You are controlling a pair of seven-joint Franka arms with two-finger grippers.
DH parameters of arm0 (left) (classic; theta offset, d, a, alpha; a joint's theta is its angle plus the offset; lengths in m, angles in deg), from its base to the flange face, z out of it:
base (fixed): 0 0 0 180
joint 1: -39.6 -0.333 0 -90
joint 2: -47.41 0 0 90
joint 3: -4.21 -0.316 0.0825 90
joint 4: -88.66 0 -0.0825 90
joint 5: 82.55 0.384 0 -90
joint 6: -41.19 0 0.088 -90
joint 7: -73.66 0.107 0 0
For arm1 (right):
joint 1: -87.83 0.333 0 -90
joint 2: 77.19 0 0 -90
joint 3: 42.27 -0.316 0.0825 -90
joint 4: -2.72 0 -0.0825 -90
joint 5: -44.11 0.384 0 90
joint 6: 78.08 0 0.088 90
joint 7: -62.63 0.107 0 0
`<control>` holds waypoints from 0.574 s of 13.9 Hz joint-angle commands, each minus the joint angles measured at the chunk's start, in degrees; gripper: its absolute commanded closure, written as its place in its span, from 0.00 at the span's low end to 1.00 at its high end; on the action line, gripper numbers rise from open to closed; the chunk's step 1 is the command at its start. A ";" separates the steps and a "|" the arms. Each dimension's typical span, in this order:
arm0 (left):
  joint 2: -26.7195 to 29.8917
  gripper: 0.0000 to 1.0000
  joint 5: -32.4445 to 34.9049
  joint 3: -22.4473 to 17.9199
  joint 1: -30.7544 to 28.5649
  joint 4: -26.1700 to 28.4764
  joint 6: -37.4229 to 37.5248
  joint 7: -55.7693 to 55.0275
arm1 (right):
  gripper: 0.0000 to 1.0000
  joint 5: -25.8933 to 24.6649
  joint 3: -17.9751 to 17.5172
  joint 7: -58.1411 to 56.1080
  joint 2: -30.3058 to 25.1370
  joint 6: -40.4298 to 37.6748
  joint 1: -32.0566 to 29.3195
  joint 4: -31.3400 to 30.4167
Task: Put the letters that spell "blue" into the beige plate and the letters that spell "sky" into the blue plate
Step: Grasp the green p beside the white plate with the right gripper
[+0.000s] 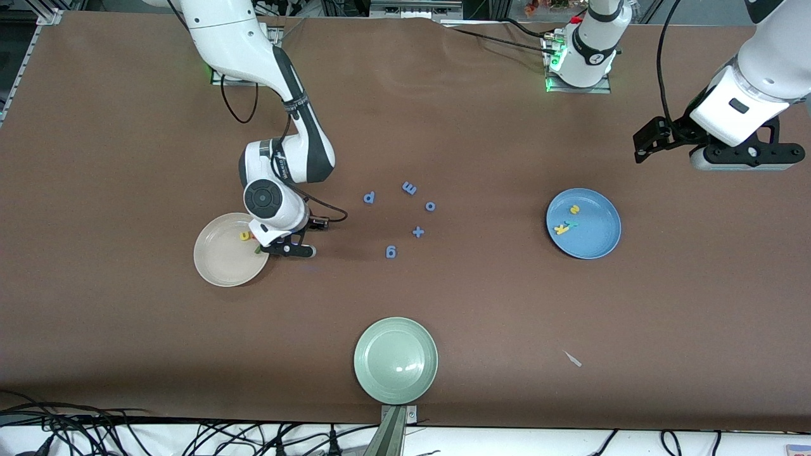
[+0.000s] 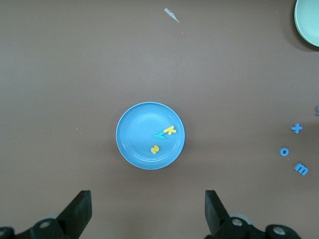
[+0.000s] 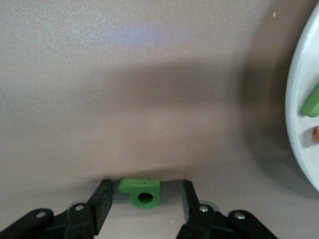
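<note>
Nearest the front camera sits the pale green plate (image 1: 395,360) at the table's edge, with a small pale scrap (image 1: 573,359) lying toward the left arm's end. Farther in, loose blue foam characters read "g" (image 1: 391,252), "+" (image 1: 418,232), "o" (image 1: 430,206), "m" (image 1: 409,187) and "p" (image 1: 369,197). The beige plate (image 1: 218,266) holds a yellow letter (image 1: 244,236); the right wrist view shows a dark green piece (image 3: 311,104) and an orange piece (image 3: 316,134) on it too. The right gripper (image 1: 288,248) hangs low just beside that plate's rim, its fingers part open around the green "b" (image 3: 141,190). The blue plate (image 1: 595,244) carries the yellow "s" (image 1: 574,209), yellow "k" (image 1: 561,229) and teal "y" (image 2: 160,135) – the last two touching. The left gripper (image 2: 147,211) waits high over bare table, wide open
</note>
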 commanded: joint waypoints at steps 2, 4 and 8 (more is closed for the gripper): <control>0.50 0.00 -0.68 -0.04 0.06 -0.32 0.80 0.70 | 0.38 1.11 0.26 0.11 -0.66 1.18 0.57 -1.00; 0.50 0.00 -0.68 -0.04 0.06 -0.32 0.80 0.70 | 0.42 1.11 0.26 0.02 -0.65 1.26 0.57 -1.00; 0.50 0.00 -0.68 -0.04 0.06 -0.32 0.89 0.61 | 0.54 1.11 0.26 0.02 -0.65 1.62 0.57 -1.09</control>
